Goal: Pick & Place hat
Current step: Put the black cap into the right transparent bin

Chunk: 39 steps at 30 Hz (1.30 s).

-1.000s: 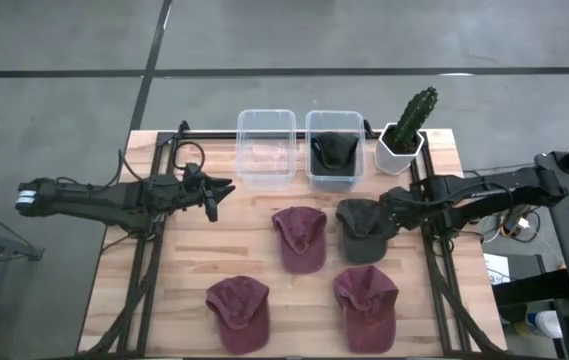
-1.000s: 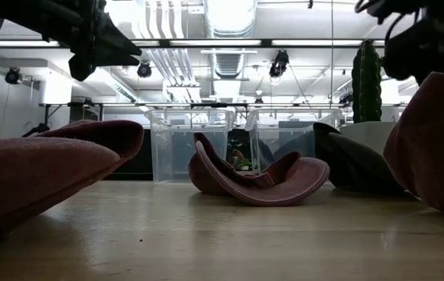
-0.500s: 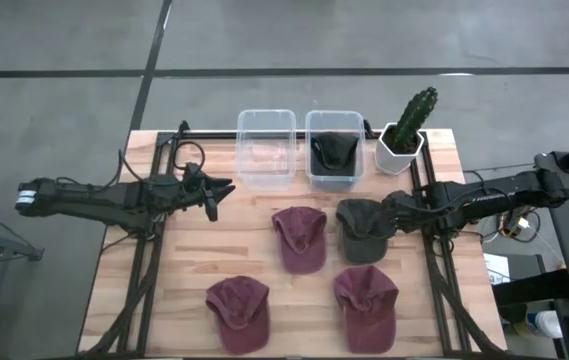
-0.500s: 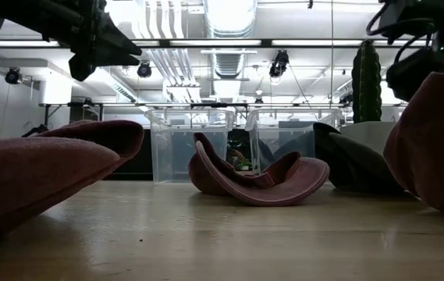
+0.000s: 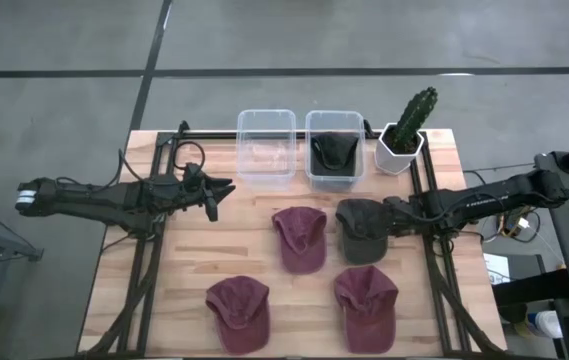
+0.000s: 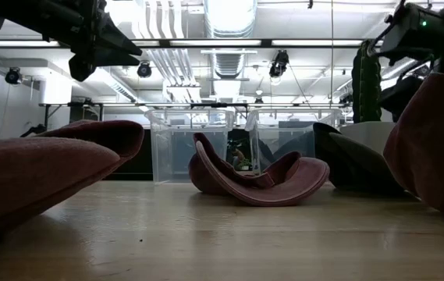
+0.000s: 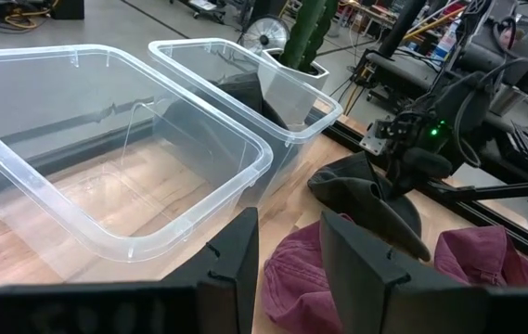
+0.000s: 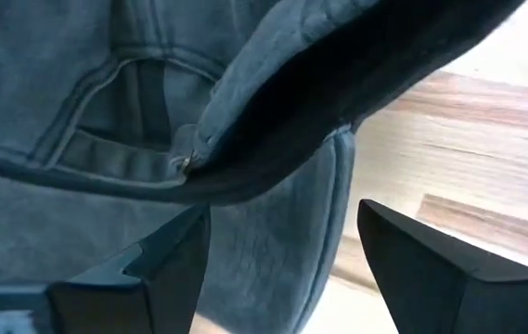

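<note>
Close-up, the right gripper (image 8: 277,269) gapes around the soft dark grey fabric cap's (image 8: 106,139) curved rim, crown cropped

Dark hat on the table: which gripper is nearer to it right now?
Right. The right gripper is at the dark hat, fingers open at its edge. The left gripper hovers near the left bin, well away from it.

Matt cloth hats (image 5: 301,239), clear plastic bins (image 5: 266,148)
</note>
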Each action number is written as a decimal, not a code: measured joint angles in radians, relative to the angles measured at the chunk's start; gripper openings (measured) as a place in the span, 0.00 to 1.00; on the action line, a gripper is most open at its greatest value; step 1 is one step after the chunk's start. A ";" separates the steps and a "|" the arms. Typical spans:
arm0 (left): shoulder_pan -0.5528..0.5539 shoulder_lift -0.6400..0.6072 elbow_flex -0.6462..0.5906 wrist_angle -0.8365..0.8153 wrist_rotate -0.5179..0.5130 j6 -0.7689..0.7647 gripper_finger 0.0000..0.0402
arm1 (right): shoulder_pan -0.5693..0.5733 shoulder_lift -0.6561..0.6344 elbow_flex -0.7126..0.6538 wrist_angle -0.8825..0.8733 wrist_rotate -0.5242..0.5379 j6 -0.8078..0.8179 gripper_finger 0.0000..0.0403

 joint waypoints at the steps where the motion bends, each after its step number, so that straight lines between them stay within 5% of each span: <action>1: 0.000 0.000 0.000 0.000 0.000 0.000 0.27 | 0.000 0.000 -0.012 0.018 0.000 0.006 0.65; 10: 0.000 0.000 -0.001 0.000 0.000 0.000 0.27 | 0.000 -0.003 -0.098 0.153 0.004 0.071 0.51; 23: 0.000 0.000 -0.001 0.000 0.000 0.001 0.27 | 0.000 -0.003 -0.077 0.172 0.086 0.095 0.05; 39: 0.000 0.000 -0.002 0.000 0.002 0.001 0.27 | 0.002 -0.069 0.102 0.140 0.080 -0.012 0.03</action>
